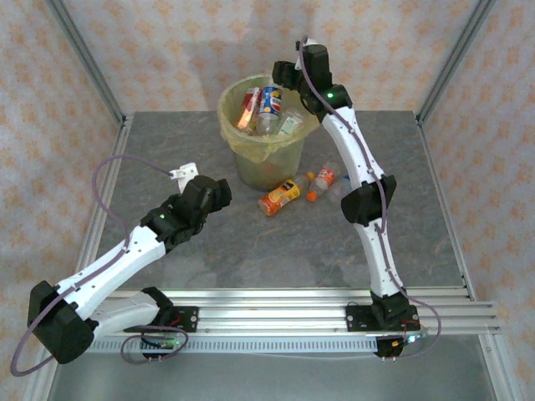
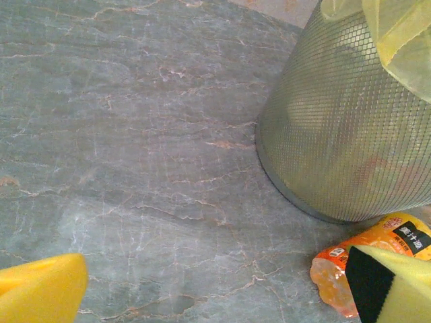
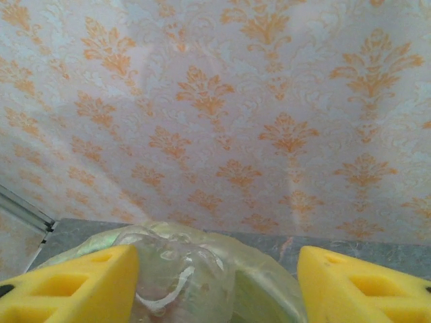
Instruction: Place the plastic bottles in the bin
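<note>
The bin, a mesh bucket lined with a yellow-green bag, stands at the back middle and holds several plastic bottles. On the table right of it lie an orange bottle and a clear bottle with an orange label. My right gripper hangs over the bin's right rim. In the right wrist view its jaws stand apart, with a clear bottle's base beside the left finger and a gap to the right one. My left gripper is open and raised, left of the bin. The orange bottle lies by its right finger.
The bin's mesh wall rises close on the right in the left wrist view. Bare grey marbled table spreads ahead of the left gripper. Patterned walls and metal frame posts close in the back and sides.
</note>
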Controlling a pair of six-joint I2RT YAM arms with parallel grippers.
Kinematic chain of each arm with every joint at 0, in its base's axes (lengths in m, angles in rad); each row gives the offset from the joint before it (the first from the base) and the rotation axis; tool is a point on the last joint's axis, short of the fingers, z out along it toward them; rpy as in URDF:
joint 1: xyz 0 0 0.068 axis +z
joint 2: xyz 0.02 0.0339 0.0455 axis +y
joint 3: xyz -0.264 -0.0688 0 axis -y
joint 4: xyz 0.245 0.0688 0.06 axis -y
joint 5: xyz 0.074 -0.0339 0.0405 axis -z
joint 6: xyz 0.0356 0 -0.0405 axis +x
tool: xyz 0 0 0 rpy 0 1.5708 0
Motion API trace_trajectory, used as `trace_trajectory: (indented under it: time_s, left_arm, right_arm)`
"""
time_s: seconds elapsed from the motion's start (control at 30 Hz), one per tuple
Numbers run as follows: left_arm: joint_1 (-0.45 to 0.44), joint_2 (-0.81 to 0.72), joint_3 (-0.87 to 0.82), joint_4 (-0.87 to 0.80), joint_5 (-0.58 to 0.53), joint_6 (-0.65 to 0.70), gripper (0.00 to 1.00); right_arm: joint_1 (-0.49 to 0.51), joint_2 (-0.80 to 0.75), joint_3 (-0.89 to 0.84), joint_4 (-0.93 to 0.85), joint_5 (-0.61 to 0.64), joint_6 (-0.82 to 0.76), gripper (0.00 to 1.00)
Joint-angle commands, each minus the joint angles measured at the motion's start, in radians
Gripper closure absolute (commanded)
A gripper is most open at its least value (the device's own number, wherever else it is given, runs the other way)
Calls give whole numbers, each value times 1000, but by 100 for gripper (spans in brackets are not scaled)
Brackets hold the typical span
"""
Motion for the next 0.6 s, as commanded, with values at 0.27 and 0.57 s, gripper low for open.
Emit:
trace_trajectory:
  time_s: [0.27,0.57]
  left_arm:
    - [11,-20,11,-17,-16,-14,0]
    - [10,-48,-3,4,-5,19,0]
  right_arm:
    - [30,-70,35,-136,90,-106,45]
    - [42,-210,36,-159,153,-71,30]
